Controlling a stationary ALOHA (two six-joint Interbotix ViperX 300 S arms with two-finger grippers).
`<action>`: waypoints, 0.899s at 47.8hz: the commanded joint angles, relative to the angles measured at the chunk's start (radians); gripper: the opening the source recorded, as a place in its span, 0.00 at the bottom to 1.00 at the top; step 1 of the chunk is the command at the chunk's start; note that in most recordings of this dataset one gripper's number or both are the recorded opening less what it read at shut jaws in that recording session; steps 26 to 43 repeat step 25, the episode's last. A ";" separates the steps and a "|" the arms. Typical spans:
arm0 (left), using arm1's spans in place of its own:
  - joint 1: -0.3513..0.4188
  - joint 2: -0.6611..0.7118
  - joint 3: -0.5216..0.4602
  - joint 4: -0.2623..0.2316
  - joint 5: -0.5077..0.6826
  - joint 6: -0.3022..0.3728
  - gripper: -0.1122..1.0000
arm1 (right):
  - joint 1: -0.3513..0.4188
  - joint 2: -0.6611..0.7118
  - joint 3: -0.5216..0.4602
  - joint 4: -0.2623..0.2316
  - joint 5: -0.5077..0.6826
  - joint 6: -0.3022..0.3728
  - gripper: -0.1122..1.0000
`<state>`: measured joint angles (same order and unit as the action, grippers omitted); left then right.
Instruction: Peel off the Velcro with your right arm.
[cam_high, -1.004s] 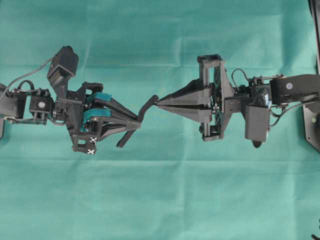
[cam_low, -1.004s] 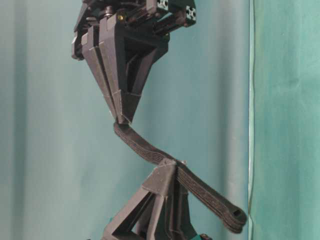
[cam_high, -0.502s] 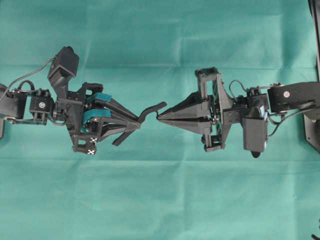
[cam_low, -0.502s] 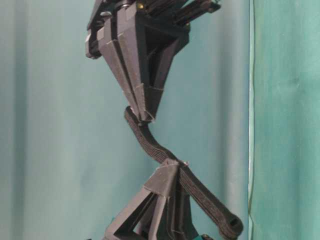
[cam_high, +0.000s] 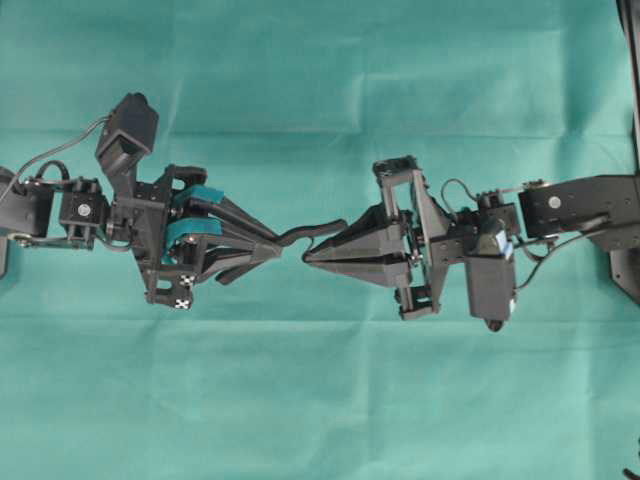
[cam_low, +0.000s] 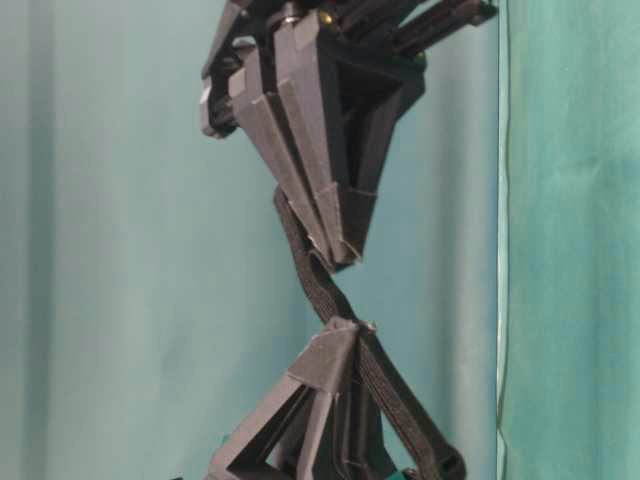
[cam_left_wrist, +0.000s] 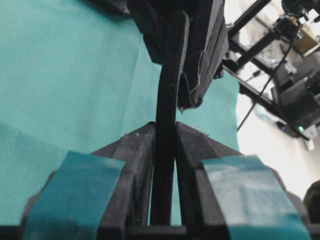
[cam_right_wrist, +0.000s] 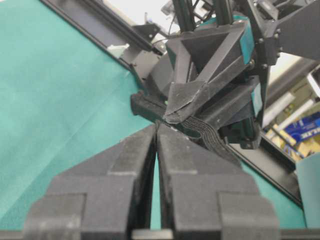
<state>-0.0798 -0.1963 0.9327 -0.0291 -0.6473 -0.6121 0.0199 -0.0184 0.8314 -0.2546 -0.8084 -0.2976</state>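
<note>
Stretching between the two grippers above a creased teal cloth (cam_high: 320, 400), the Velcro (cam_high: 312, 234) is a thin black strap with a fuzzy, ribbed surface, bent into a shallow S. The left gripper (cam_high: 272, 248), with teal pads on angular black printed fingers and a small checkered tag at its base, pinches the strap near its middle. The right gripper (cam_high: 308, 256), two long plain dark-grey wedge fingers tapering to a point, has its fingers pressed together, tips meeting the strap's upper layer.

From overhead the strap reads only as a short dark curve joining the two tips, and the strap's other end shows as a short dark tab below the left fingers. The table-level view shows more: the right gripper (cam_low: 340, 262) pointing down from above, the Velcro (cam_low: 310, 280) running from its tip into the left gripper (cam_low: 345, 330), then on past it to a rounded free end at the lower right.

The left wrist camera looks along the strap (cam_left_wrist: 167, 125), upright between its own teal-taped fingers (cam_left_wrist: 235, 185), with the right gripper's dark body behind the strap's far end. The right wrist camera shows its closed fingers (cam_right_wrist: 200, 170) with the ribbed Velcro (cam_right_wrist: 202, 131) in view beyond them; whether the tips truly clamp a layer is hidden. Black frame rails and blurred boxes stand beyond the cloth's edge.
</note>
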 joint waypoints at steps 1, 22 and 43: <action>0.005 -0.009 -0.026 0.000 -0.005 0.002 0.19 | 0.012 0.002 -0.029 0.002 0.003 0.002 0.01; 0.006 -0.009 -0.029 0.000 -0.005 0.002 0.19 | 0.052 0.034 -0.069 -0.002 0.084 0.002 0.01; 0.006 -0.011 -0.029 0.000 -0.005 0.002 0.19 | 0.057 0.038 -0.075 -0.002 0.095 0.002 0.01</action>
